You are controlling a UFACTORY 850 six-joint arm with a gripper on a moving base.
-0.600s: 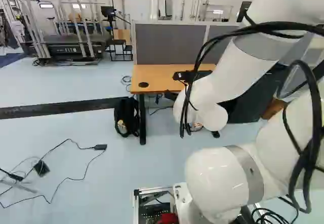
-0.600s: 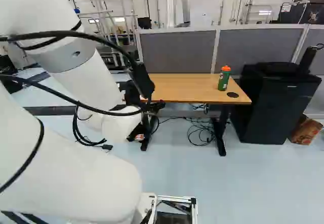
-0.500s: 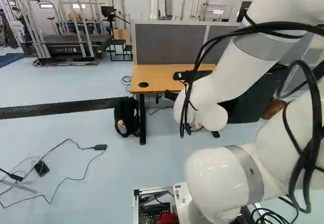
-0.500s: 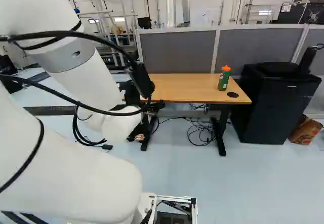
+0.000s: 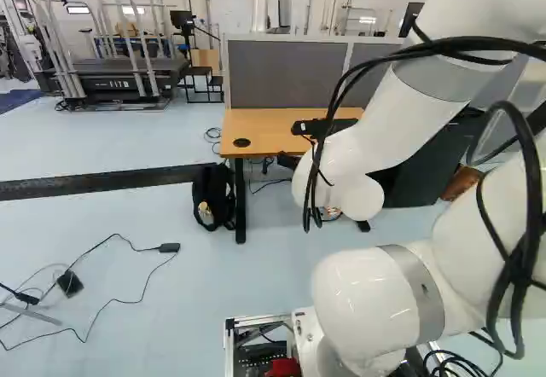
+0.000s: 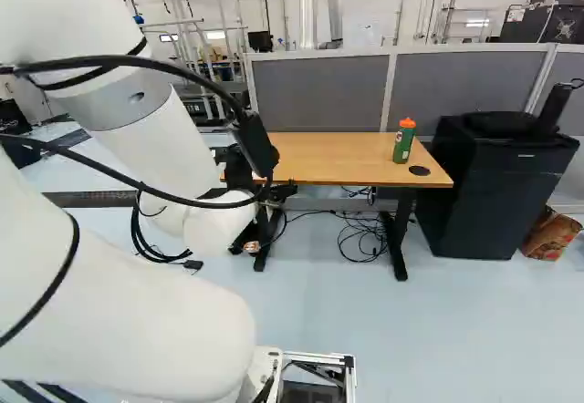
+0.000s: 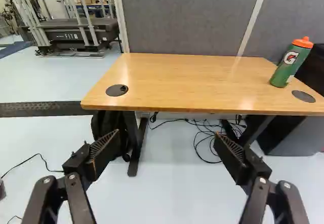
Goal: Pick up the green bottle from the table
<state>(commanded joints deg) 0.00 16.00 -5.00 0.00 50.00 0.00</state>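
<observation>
The bottle [image 7: 289, 67] stands upright on the table [image 7: 187, 82], near its right end, ahead of the gripper [image 7: 166, 142] and well to its right (outside the finger span, not between). The fingers [image 7: 87, 159] stand wide apart, holding nothing; reaching it likely needs a rightward, forward move, closing across that vertical axis

bottle [image 6: 403, 145] on table [image 6: 328, 159] | partition [image 6: 319, 93] behind table | cabinet [image 6: 479, 207] right of table

Wooden desk [image 7: 192, 82] before grey partitions [image 7: 187, 16].
</observation>
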